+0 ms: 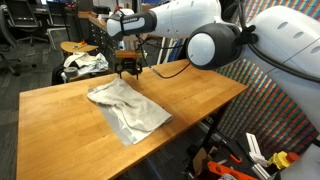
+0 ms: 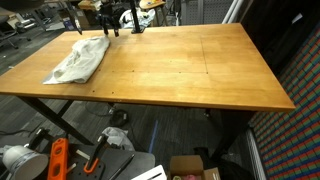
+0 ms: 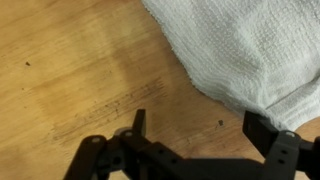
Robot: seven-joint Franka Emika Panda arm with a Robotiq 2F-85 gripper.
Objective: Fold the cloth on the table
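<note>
A light grey-white cloth [image 1: 128, 108] lies crumpled on the wooden table [image 1: 60, 120]; it also shows in an exterior view [image 2: 78, 60] near the table's far left corner. In the wrist view the cloth [image 3: 250, 50] fills the upper right. My gripper [image 1: 128, 72] hovers just above the cloth's far edge, and it also shows in the other exterior view [image 2: 109, 30]. In the wrist view the gripper [image 3: 200, 125] is open and empty. Bare wood lies between the fingers, and the right finger is at the cloth's edge.
The wooden table [image 2: 200, 70] stretches bare to the right of the cloth. Chairs and a round table with a white bag [image 1: 82, 62] stand behind. Orange tools [image 2: 58, 160] and a box lie in front of the table.
</note>
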